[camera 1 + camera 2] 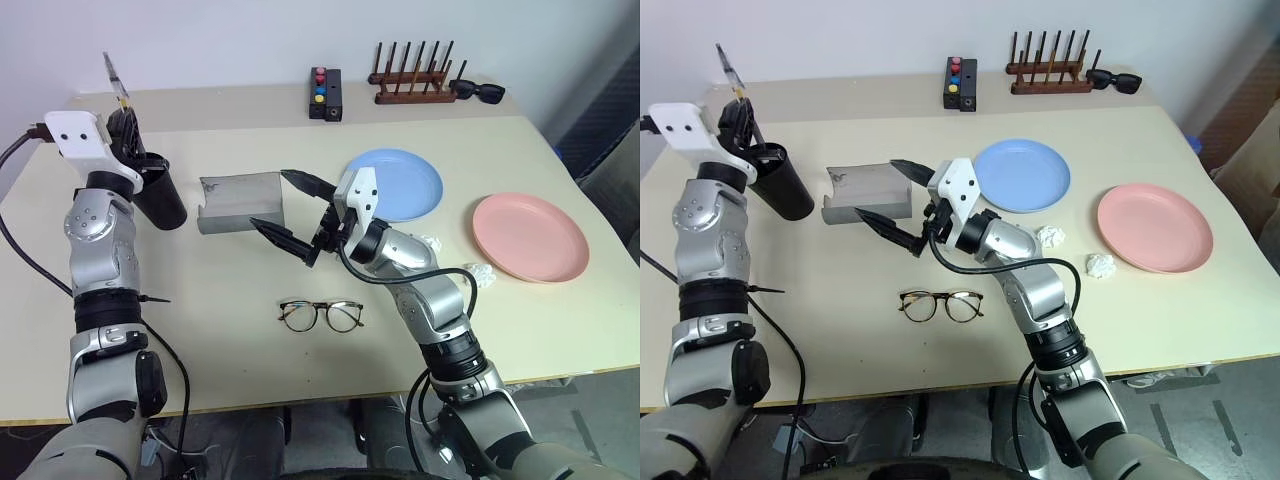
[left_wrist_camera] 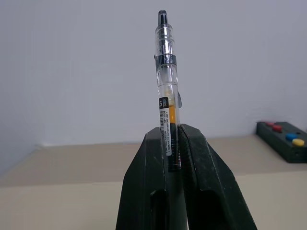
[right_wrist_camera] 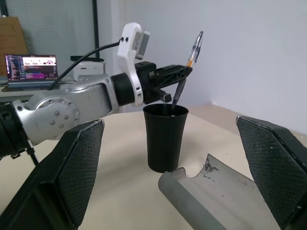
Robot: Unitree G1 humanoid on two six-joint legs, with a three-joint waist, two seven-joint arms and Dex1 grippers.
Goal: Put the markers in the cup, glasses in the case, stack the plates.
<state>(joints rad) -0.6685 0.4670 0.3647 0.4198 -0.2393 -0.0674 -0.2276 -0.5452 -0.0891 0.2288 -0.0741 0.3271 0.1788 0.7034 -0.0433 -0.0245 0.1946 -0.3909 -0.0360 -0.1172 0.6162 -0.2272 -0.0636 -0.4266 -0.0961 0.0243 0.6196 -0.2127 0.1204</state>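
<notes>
My left gripper [image 1: 123,115] is shut on a clear pen [image 1: 113,75] with black parts and holds it steeply over the tall black cup [image 1: 162,196] at the table's left. In the right wrist view the pen [image 3: 193,56] has its lower end at the cup's [image 3: 165,139] mouth. The grey case [image 1: 238,203] lies open beside the cup. My right gripper [image 1: 292,215] hangs open just right of the case, holding nothing. The wire-rimmed glasses [image 1: 321,315] lie on the table nearer the front. A light blue plate [image 1: 405,185] and a pink plate [image 1: 530,236] lie apart on the right.
Along the back edge stand a black box [image 1: 325,93] with coloured buttons, a wooden peg rack [image 1: 412,80] and black sunglasses [image 1: 480,92]. Two crumpled white scraps [image 1: 1051,236] lie between the plates. A thin black cable runs down from my left arm.
</notes>
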